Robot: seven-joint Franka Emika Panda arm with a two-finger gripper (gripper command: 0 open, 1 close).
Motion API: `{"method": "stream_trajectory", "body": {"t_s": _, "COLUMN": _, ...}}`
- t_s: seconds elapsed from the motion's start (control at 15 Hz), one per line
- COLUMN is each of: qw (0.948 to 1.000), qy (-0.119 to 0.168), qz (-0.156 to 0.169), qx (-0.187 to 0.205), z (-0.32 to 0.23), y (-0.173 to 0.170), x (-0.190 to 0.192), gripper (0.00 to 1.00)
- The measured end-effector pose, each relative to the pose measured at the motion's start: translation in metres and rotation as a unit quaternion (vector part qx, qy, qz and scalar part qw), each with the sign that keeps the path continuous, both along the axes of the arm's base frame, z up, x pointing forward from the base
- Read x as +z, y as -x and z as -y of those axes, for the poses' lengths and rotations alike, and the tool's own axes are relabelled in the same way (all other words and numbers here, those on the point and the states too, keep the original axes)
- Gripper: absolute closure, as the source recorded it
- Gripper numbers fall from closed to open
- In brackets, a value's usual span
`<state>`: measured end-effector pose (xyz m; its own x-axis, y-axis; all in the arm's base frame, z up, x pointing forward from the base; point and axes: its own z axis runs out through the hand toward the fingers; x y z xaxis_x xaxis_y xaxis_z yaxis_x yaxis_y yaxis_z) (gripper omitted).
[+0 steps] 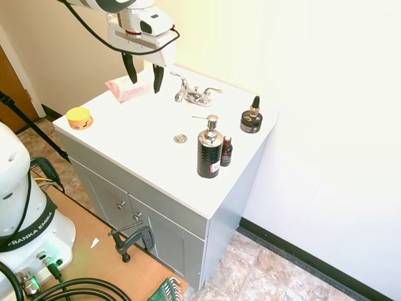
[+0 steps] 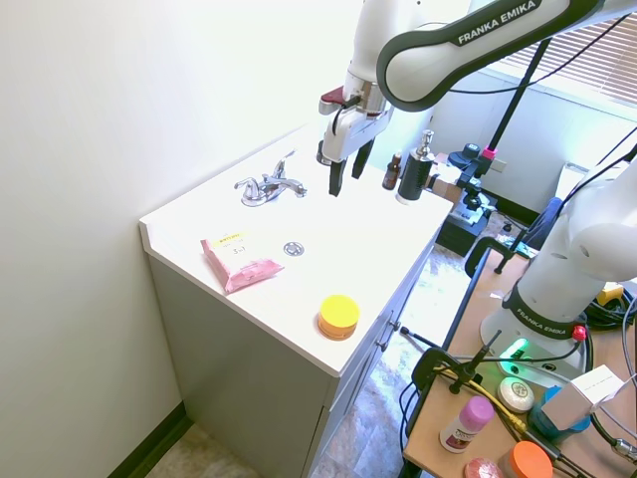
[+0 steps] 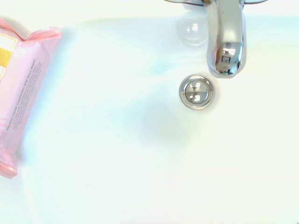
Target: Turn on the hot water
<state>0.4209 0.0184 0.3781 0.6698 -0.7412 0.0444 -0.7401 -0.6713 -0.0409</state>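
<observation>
A chrome faucet [image 1: 194, 94] with two lever handles stands at the back of the white sink top [image 1: 150, 157]; it also shows in the second exterior view as the faucet [image 2: 267, 186]. The spout [image 3: 225, 37] and the round drain [image 3: 197, 91] show in the wrist view. My gripper [image 1: 143, 76] hangs open in the air above the basin, left of the faucet and apart from both handles. From the other side, the gripper [image 2: 340, 171] hovers to the faucet's right, with nothing between its fingers.
A pink wipes pack [image 1: 127, 88] lies at the back left. A yellow lidded jar [image 1: 79, 117] sits near the left edge. A black soap pump [image 1: 209, 150], a small brown bottle [image 1: 226, 152] and a round dark jar [image 1: 251, 119] stand on the right.
</observation>
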Motion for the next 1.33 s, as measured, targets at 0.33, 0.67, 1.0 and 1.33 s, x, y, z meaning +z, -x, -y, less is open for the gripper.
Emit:
{"method": "stream_trajectory", "body": {"t_s": 0.33, "qw": 0.9992, "qy": 0.011, "qz": 0.027, "qx": -0.027, "z": -0.025, "y": -0.031, "x": 0.017, "gripper": 0.00}}
{"method": "stream_trajectory", "body": {"t_s": 0.67, "qw": 0.9885, "qy": 0.065, "qz": 0.124, "qx": -0.057, "z": -0.063, "y": -0.100, "x": -0.002, "gripper": 0.00}}
{"method": "stream_trajectory", "body": {"t_s": 1.0, "qw": 0.9740, "qy": 0.097, "qz": 0.187, "qx": -0.083, "z": -0.075, "y": -0.150, "x": -0.023, "gripper": 0.00}}
{"method": "stream_trajectory", "body": {"t_s": 1.33, "qw": 0.9737, "qy": 0.114, "qz": 0.181, "qx": -0.079, "z": -0.083, "y": -0.176, "x": -0.057, "gripper": 0.00}}
